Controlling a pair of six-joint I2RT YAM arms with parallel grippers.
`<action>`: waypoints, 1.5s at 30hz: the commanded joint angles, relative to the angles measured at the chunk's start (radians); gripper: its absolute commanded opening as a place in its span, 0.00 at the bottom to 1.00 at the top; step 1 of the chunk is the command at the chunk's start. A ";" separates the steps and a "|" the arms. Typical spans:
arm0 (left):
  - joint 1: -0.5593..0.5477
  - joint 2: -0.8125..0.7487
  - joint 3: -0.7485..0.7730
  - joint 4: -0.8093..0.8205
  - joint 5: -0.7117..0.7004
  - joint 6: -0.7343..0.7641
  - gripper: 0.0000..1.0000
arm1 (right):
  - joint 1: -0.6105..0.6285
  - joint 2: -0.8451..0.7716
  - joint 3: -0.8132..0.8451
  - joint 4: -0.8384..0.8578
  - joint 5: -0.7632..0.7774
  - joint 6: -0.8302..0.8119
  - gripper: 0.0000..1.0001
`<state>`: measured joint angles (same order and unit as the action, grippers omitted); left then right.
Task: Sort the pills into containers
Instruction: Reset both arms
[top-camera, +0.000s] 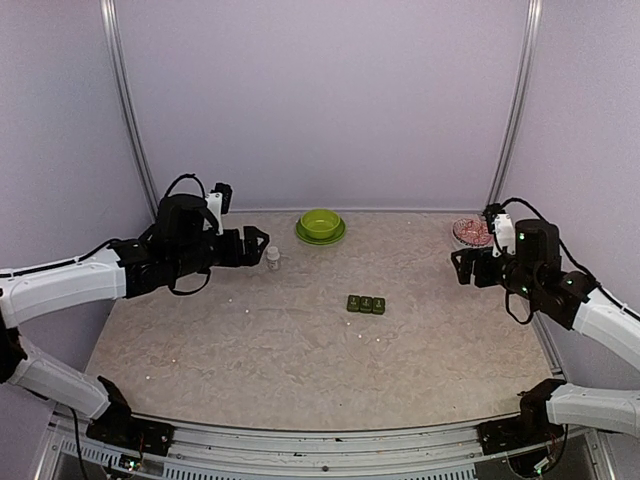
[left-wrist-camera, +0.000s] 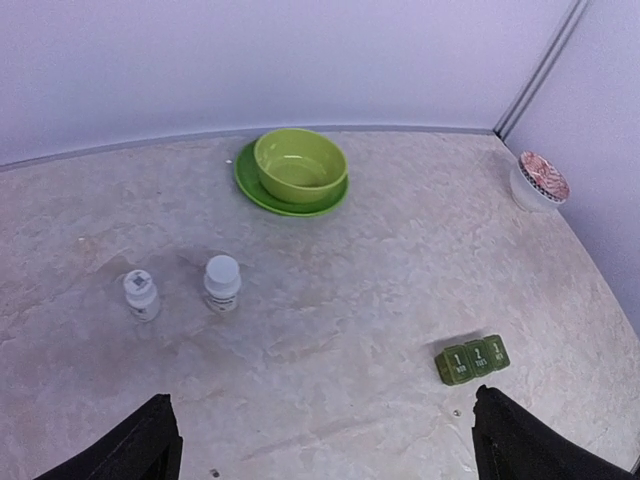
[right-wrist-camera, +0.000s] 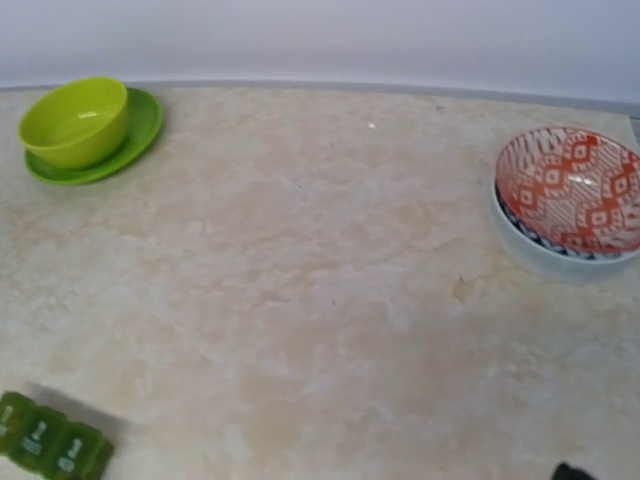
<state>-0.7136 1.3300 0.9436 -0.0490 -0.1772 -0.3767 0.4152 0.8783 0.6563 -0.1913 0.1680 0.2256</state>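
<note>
The dark green pill box (top-camera: 366, 304) with three shut lids lies flat at the table's middle; it also shows in the left wrist view (left-wrist-camera: 473, 359) and at the lower left of the right wrist view (right-wrist-camera: 50, 446). Tiny whitish pills lie scattered on the table, one left of the box (top-camera: 246, 317) and two just in front of it (top-camera: 361, 333). My left gripper (top-camera: 258, 248) hovers open over the back left, next to a small white bottle (top-camera: 272, 258), with nothing between its fingers (left-wrist-camera: 140, 450). My right gripper (top-camera: 460, 267) hangs open and empty at the right; only one fingertip (right-wrist-camera: 572, 471) shows.
A lime green bowl on a green plate (top-camera: 320, 225) stands at the back centre. A red-patterned bowl (top-camera: 472, 232) sits at the back right. Two small white bottles (left-wrist-camera: 222, 282) (left-wrist-camera: 141, 295) stand at the back left. Walls close in the table.
</note>
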 joint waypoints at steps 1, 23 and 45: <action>0.023 -0.112 -0.091 0.006 -0.076 0.052 0.99 | 0.004 0.006 0.003 -0.063 0.046 -0.022 1.00; 0.177 -0.602 -0.368 0.000 -0.152 0.156 0.99 | -0.262 -0.202 0.010 -0.158 -0.195 -0.015 1.00; 0.208 -0.609 -0.362 -0.016 -0.126 0.145 0.99 | -0.273 -0.272 0.022 -0.145 -0.160 0.005 1.00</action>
<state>-0.5117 0.7238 0.5858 -0.0605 -0.3172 -0.2310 0.1513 0.6151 0.6571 -0.3401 -0.0029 0.2111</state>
